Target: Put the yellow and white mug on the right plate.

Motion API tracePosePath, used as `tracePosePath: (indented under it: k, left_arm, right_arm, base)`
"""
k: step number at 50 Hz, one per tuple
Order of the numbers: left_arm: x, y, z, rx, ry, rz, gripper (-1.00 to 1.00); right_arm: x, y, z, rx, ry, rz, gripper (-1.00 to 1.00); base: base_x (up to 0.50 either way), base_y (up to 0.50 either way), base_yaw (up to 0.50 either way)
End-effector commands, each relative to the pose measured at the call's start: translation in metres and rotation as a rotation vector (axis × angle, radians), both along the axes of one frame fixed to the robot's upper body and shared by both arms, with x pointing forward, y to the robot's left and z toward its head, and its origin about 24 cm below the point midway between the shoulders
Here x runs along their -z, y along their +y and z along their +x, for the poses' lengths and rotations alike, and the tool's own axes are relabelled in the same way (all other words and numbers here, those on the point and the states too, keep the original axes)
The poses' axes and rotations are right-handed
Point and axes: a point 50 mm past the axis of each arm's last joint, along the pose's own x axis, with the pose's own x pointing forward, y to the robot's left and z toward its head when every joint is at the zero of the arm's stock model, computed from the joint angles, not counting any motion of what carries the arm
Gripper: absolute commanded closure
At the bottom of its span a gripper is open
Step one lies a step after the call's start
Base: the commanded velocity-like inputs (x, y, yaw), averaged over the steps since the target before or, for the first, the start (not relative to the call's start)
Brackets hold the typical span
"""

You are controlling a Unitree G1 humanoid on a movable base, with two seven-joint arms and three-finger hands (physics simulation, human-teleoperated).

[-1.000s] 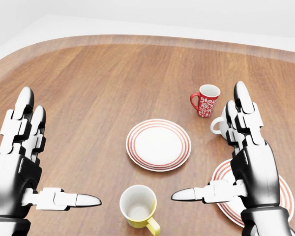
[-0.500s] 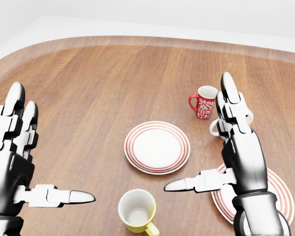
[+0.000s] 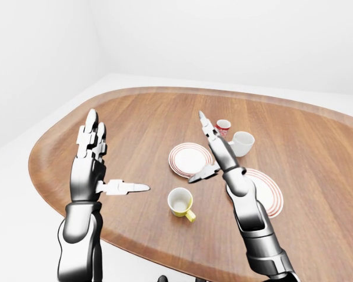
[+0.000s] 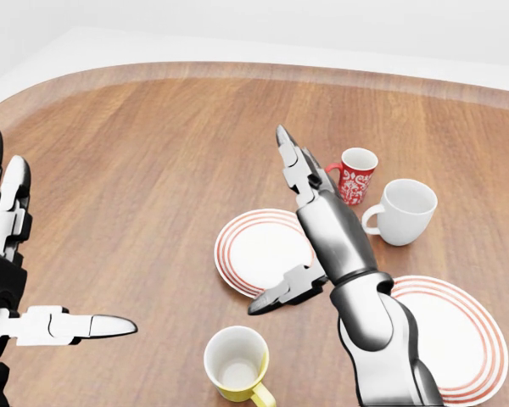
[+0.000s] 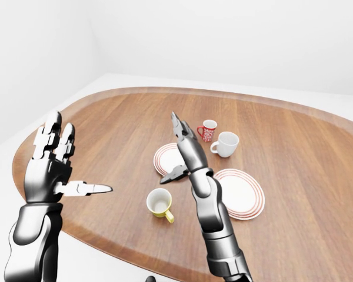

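Observation:
The yellow mug with a white inside (image 4: 236, 365) stands upright on the wooden table at the bottom middle of the head view, its handle toward the lower right. The right plate (image 4: 448, 335), white with red rings, lies at the lower right with nothing on it. My right hand (image 4: 276, 225) is open, fingers stretched and thumb out, raised over the left plate (image 4: 256, 248), above and to the right of the mug and apart from it. My left hand (image 4: 59, 246) is open and empty at the left edge.
A red patterned mug (image 4: 356, 175) and a white mug (image 4: 405, 211) stand above the right plate in the head view. The table's curved edge (image 5: 94, 238) runs near my body.
My right hand has swung left, from over the right plate to over the left plate, uncovering the white mug and right plate. My left hand has drifted left. The mugs have not moved.

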Motion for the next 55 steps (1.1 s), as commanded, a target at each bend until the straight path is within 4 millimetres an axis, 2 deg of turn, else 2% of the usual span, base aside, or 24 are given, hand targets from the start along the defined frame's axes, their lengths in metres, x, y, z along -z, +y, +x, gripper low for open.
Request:
tracePosePath:
  k: [1, 11, 22, 27, 39, 55]
  left_arm:
    - [-0.004, 0.005, 0.000, -0.011, -0.016, 0.009, -1.00]
    - [-0.007, 0.011, 0.001, -0.023, -0.025, 0.016, -1.00]
    - [0.002, 0.023, 0.010, -0.054, 0.021, 0.011, -1.00]
    - [0.007, 0.029, 0.015, -0.072, 0.050, 0.004, -1.00]
    - [0.002, 0.036, 0.014, -0.086, 0.031, 0.008, -1.00]
    - [-0.002, 0.038, 0.013, -0.093, 0.015, 0.009, -1.00]
  right_arm:
    - [0.008, 0.016, 0.010, -0.004, 0.032, -0.187, -1.00]
    - [0.020, 0.019, 0.011, 0.013, 0.061, -0.231, -1.00]
    - [0.030, 0.023, 0.011, 0.008, 0.094, -0.233, -1.00]
    - [0.033, 0.028, 0.007, -0.010, 0.103, -0.231, -1.00]
    - [0.040, 0.035, -0.003, -0.031, 0.120, -0.242, -1.00]
    - [0.078, 0.038, -0.016, -0.005, 0.216, -0.273, -1.00]
  base:
    - [0.00, 0.00, 0.00]
    - [0.00, 0.00, 0.00]
    - [0.00, 0.00, 0.00]
    - [0.00, 0.00, 0.00]
    - [0.00, 0.00, 0.00]
    - [0.00, 0.00, 0.00]
